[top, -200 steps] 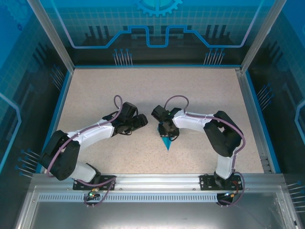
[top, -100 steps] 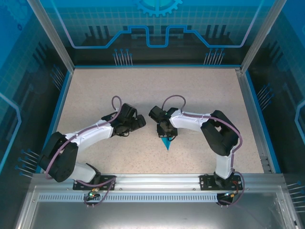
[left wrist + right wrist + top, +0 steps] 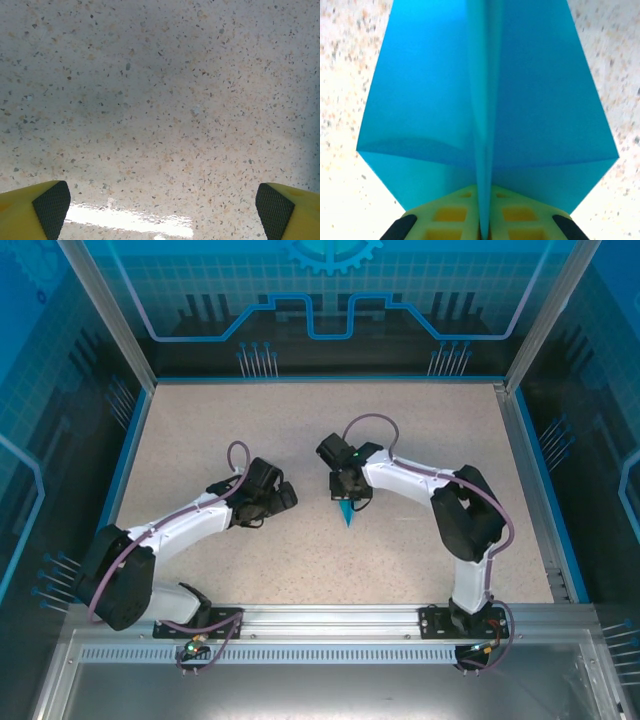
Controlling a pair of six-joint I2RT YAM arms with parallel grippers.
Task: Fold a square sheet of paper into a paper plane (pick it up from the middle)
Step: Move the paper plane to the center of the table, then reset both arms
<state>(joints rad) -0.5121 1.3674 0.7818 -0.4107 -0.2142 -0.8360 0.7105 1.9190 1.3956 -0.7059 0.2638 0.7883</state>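
Near the middle of the table, the paper plane, nose toward the near edge, tail toward the far side. At the tail end, the right fingers, one either side of the centre fold and pinching it between them. Wings out to left and right of that fold, table beneath; touching it or just above, hard to call. Off to the left, apart from the plane, the left fingers, spread wide over bare table, nothing between them.
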